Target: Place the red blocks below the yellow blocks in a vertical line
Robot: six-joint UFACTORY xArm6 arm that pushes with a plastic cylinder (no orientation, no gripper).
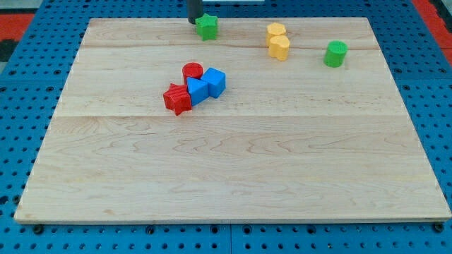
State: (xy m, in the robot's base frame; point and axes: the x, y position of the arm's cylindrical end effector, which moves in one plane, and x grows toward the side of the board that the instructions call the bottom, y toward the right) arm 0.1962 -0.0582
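1. There are no fingers to read as wide, narrow or holding: the arm ends in a dark rod, and my tip [194, 20] rests at the view's top edge of the surface [233, 176], just beside the left side of the green star-shaped block [207, 27], touching it or nearly so; I cannot tell which.
2. The red cylinder [192, 71] and the red star-shaped block [177, 99] lie left of centre, well apart from my tip and towards the view's bottom from it.
3. Two blue blocks crowd the reds: one blue triangular block sits between the two red blocks and touches the star, and the other, a blue cube [215, 82], is pressed to its right.
4. The yellow cylinder [276, 31] and the yellow heart-like block [280, 47] stand near the view's top, right of centre, one just below the other and touching.
5. A green cylinder [336, 53] stands alone to the right of the yellows.
6. Around the wooden surface lies a blue perforated base [21, 127]. No writing or labels can be read.
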